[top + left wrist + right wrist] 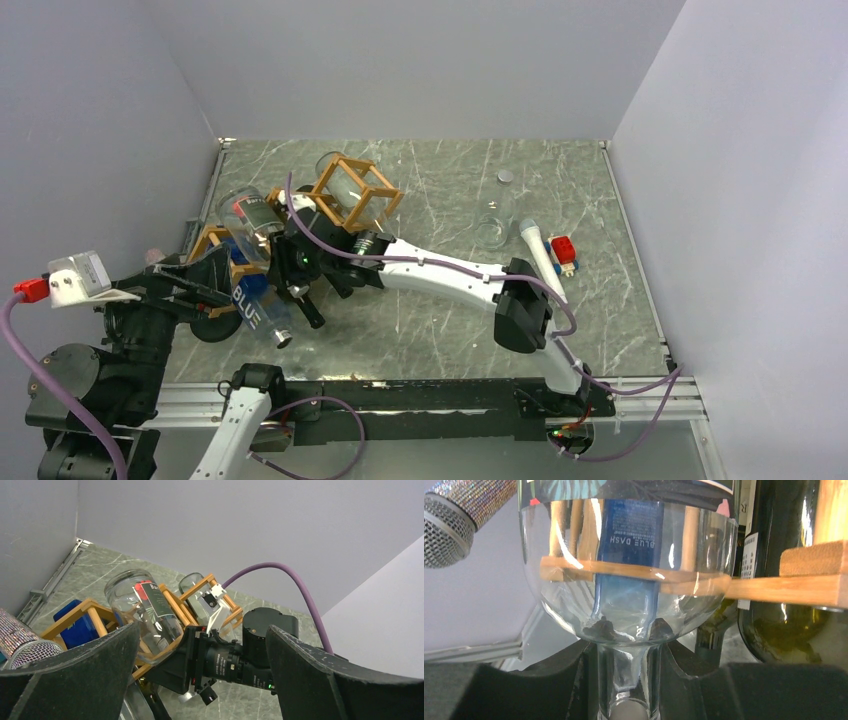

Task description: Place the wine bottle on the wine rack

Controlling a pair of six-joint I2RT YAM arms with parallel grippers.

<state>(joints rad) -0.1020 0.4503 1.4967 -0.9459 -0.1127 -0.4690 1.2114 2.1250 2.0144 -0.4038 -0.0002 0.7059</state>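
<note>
A clear wine bottle [250, 215] with a dark label lies tilted in the orange-brown wooden wine rack [350, 192]. Its base points up and away, and its body rests between the rack's sticks. My right gripper [292, 258] is shut on its neck [626, 680]; the bottle's shoulder [624, 580] fills the right wrist view, with a rack stick [784, 589] across it. My left gripper [200, 288] is open and empty just left of the rack. Its fingers [65, 675] stand wide apart, and the bottle [142, 607] and rack [172, 602] lie beyond them.
A blue bottle [252, 308] lies under the rack's near end, a dark green bottle [784, 630] sits beside the clear one, and another bottle [335, 172] lies in the top cell. A glittery microphone [22, 642] is at the left. A glass [492, 232], white microphone [538, 252] and red block [563, 248] lie right.
</note>
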